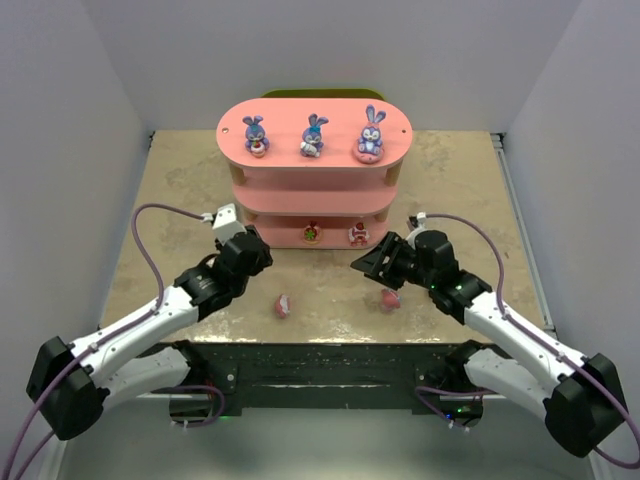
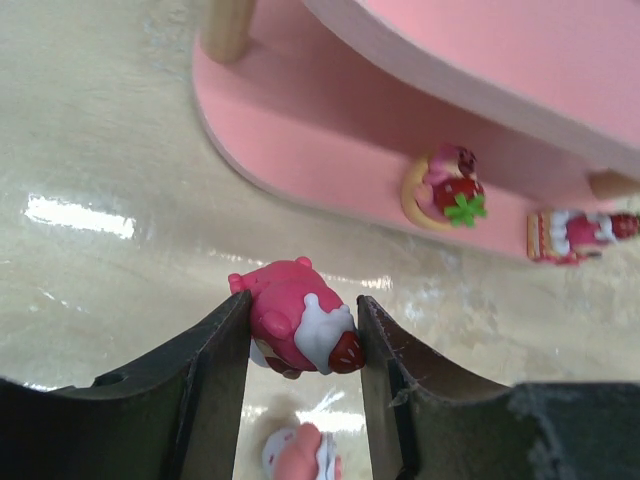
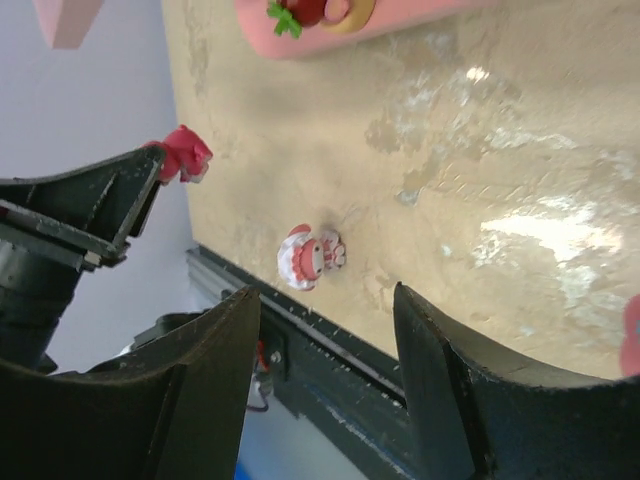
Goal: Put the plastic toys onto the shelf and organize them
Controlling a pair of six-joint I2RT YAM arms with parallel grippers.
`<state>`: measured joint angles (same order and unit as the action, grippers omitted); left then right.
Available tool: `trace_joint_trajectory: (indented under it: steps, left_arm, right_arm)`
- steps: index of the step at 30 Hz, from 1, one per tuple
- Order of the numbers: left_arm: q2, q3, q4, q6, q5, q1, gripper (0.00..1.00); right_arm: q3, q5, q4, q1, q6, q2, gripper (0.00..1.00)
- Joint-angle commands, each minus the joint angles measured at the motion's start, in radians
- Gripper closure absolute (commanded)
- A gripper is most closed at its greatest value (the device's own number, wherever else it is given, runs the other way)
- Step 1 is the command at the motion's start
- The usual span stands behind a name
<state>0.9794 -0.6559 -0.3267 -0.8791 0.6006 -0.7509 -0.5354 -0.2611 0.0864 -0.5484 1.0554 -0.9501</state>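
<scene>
Left end effector (image 2: 302,303) half closed, gripping pink-red figure (image 2: 295,325) at 7 o'clock of shelf (image 1: 285,135). Right end effector (image 3: 325,295) open, empty. Pink-white figure (image 3: 310,258) on tabletop (image 1: 180,200), 6 o'clock of shelf.

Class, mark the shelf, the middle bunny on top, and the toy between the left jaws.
Shelf (image 1: 286,116), top view, bare top board.
Middle bunny (image 1: 313,137), top view, its body.
Held toy (image 2: 290,318), left wrist view, pink body.

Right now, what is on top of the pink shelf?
Three purple-blue bunnies stand on its top board. That board covers most of the middle tier, so its contents cannot be seen.
</scene>
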Motion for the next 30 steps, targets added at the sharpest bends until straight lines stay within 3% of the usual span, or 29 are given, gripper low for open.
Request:
trace_joint_trajectory:
  steps: [1,10,30]
  left_arm:
    - [0.059,0.018,0.236,0.034,-0.024,0.096,1.00]
    - [0.215,-0.001,0.391,0.063,-0.087,0.162,1.00]
    - [0.387,0.024,0.563,0.069,-0.160,0.225,1.00]
  right_arm:
    - [-0.072,0.120,0.082,0.004,-0.104,0.074,0.41]
    - [-0.110,0.177,0.154,0.002,-0.185,0.166,0.41]
    - [-0.135,0.217,0.181,0.004,-0.256,0.136,0.41]
